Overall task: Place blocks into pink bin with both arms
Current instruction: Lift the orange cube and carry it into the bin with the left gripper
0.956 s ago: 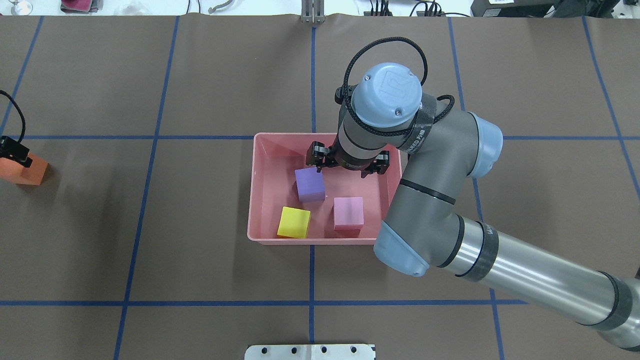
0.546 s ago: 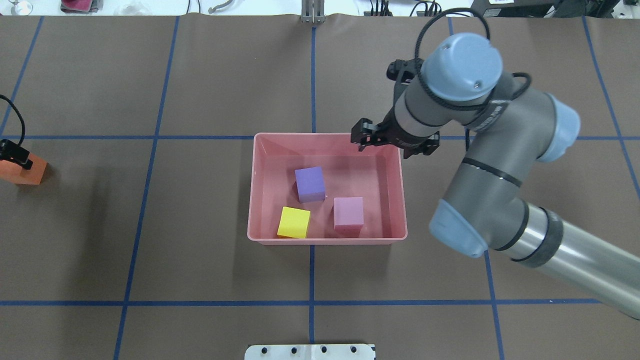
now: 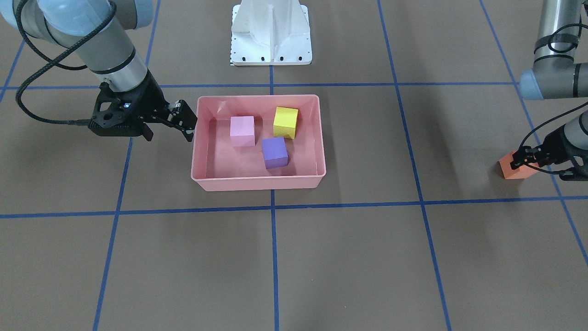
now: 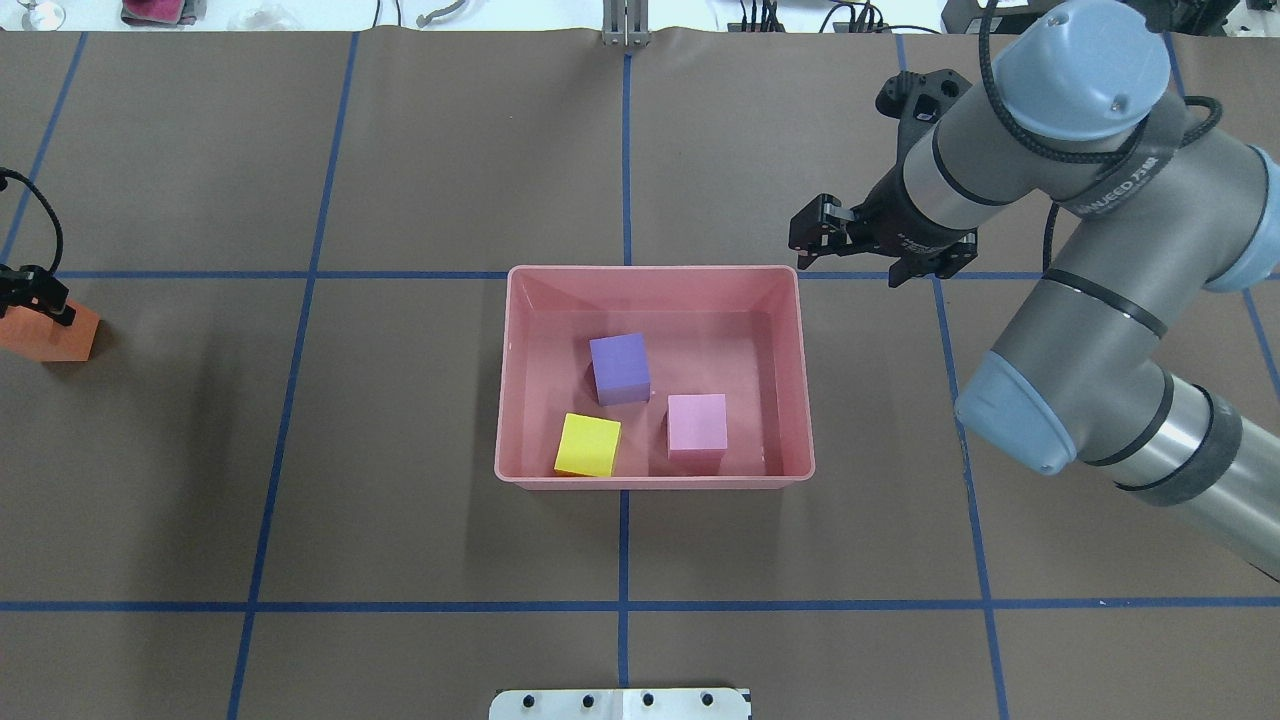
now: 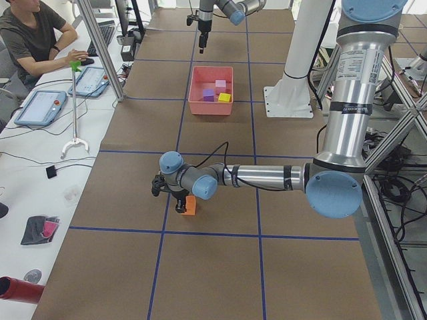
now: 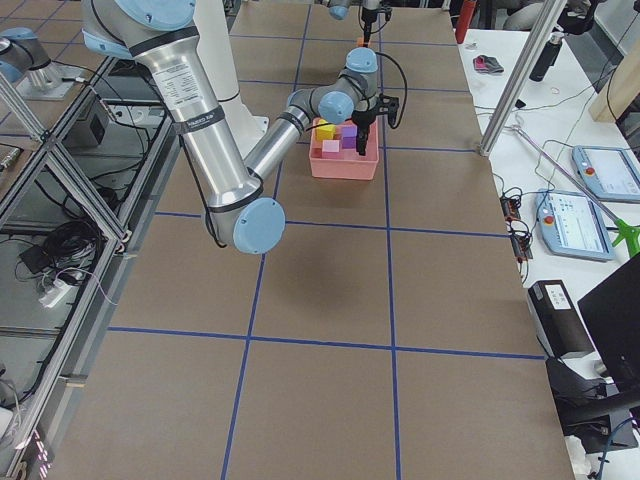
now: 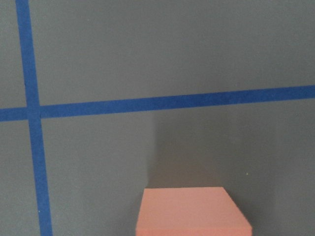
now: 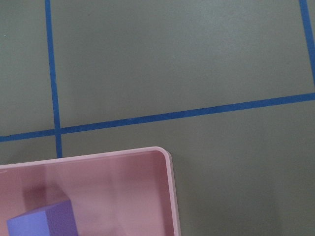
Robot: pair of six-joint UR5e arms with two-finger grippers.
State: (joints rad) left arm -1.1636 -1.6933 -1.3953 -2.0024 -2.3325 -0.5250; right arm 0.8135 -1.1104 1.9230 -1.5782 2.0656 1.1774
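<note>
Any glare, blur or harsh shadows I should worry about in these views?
Overhead: shadows are soft-edged, with a faint sheen on the bin floor beside the pink block. Left wrist: sharp, orange block cropped by the bottom edge, diffuse shadow beyond it. Right wrist: sharp, purple block cut off at the lower-left corner. No motion blur evident.

Brown desk (image 6: 320,290), blue tape grid (image 6: 390,240). The near right arm (image 6: 210,130) comes in from the upper left. Its light-blue elbow cap sits low over the desk and its forearm runs out to the pink bin (image 6: 343,168).

Right claw (image 6: 362,143) hangs pointing down at the bin's operator-side rim (over it or just outside, cannot tell from here; finger spread unreadable).

In the bin, close together: yellow block (image 6: 326,130), light-pink block (image 6: 330,148), purple block (image 6: 349,141).

Far left arm (image 6: 366,10) at top edge. Left claw (image 6: 362,30) is tiny, just above an orange block (image 6: 359,42).

Two teach pendants (image 6: 565,222) lie on the white side bench (image 6: 600,120).
</note>
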